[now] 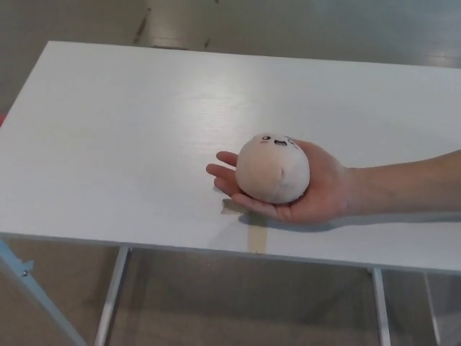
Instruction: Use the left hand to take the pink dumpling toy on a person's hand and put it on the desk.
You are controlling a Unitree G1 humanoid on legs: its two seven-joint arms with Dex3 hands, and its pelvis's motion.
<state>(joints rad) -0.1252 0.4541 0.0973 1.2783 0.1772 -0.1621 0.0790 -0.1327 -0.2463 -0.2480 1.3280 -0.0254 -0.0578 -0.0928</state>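
Pale pink and plush, the round dumpling toy [273, 169] sat in a person's open palm [317, 194] right of the frame's centre, above the smooth white desk [108, 137]. Beige tape [248, 227] peeked beneath. Neither robot hand showed, so their fingers couldn't be judged.

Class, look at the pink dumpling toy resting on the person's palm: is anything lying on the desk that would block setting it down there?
Nothing visible blocks it. The pink dumpling toy sits on the person's hand above the white desk, whose only mark is flat tape partly hidden under that hand. Neither robot hand is in view.
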